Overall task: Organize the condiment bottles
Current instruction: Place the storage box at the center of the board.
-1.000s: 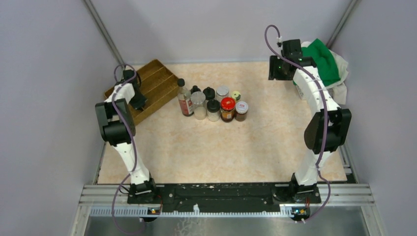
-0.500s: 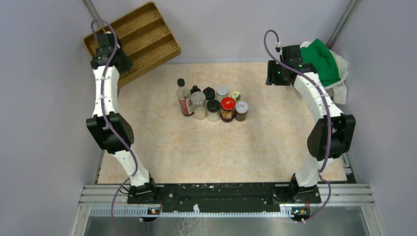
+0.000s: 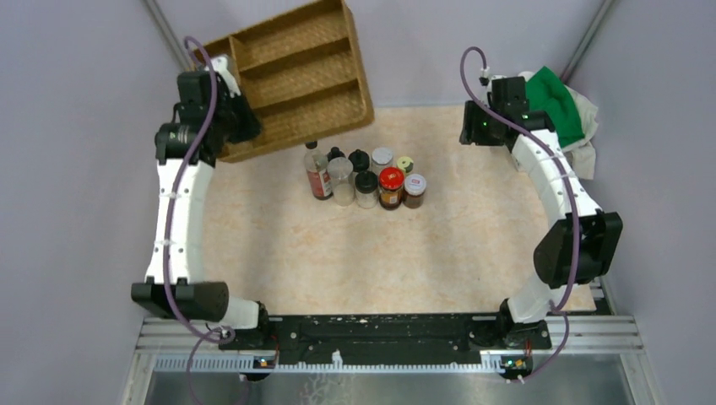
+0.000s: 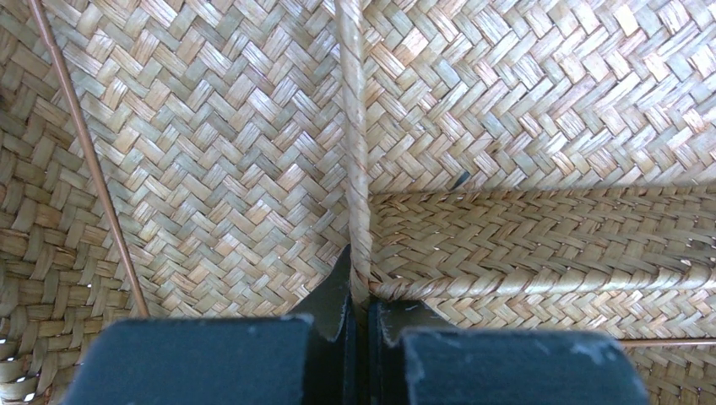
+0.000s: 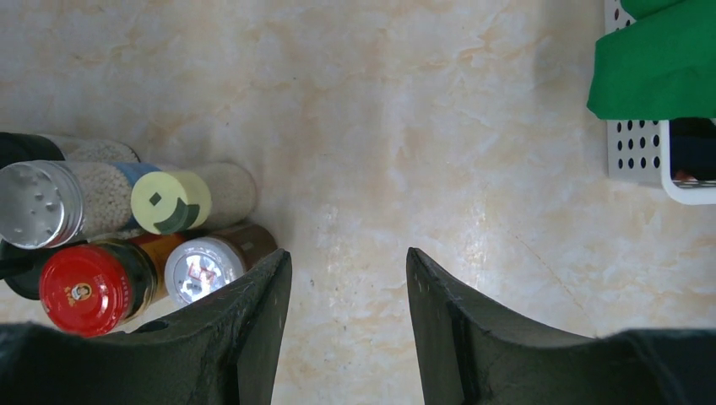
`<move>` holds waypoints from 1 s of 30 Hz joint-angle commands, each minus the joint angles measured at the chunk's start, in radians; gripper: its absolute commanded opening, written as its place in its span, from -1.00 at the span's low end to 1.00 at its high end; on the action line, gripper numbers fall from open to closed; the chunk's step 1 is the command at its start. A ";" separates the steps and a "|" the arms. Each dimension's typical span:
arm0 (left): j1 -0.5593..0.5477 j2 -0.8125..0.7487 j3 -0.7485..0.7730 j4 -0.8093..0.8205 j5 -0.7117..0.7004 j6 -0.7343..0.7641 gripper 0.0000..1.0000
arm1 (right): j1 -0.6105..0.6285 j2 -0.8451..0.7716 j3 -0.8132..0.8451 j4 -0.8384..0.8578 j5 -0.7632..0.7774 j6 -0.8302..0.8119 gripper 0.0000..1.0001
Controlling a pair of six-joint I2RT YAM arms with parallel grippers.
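The condiment bottles [image 3: 367,177] stand clustered at the back middle of the table, with a taller red-labelled bottle [image 3: 317,173] at their left end. The right wrist view catches a red lid [image 5: 80,287], a silver shaker lid [image 5: 30,215], a yellow-green lid [image 5: 171,201] and a white lid [image 5: 199,268]. My left gripper [image 4: 361,283] is shut on a wall of the woven tray [image 4: 211,152], where a divider meets it. It holds the tray [image 3: 295,72] tilted in the air behind the bottles. My right gripper [image 5: 348,257] hangs open and holding nothing above bare table, right of the cluster.
A green cloth [image 3: 553,101] lies over a white perforated basket [image 5: 642,152] at the back right corner. Grey walls close in the table on three sides. The raised tray's near edge hangs just above and behind the tall bottle.
My left arm has lifted the woven tray off the table's back left and swung it up and to the right. The right arm has barely shifted, its jaws unchanged.
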 commanded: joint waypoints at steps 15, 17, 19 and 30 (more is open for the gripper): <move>-0.190 -0.612 -0.574 -0.167 -0.035 -0.119 -1.00 | 0.013 -0.208 0.071 -0.132 0.080 -0.012 0.06; -0.190 -0.617 -0.627 -0.184 -0.026 -0.107 -1.00 | 0.013 -0.227 0.063 -0.140 0.092 -0.012 0.06; -0.190 -0.616 -0.688 -0.190 -0.021 -0.091 -1.00 | 0.013 -0.243 0.053 -0.146 0.098 -0.012 0.06; -0.263 -0.576 -0.865 -0.187 -0.019 -0.087 -1.00 | 0.013 -0.268 0.021 -0.144 0.115 -0.021 0.07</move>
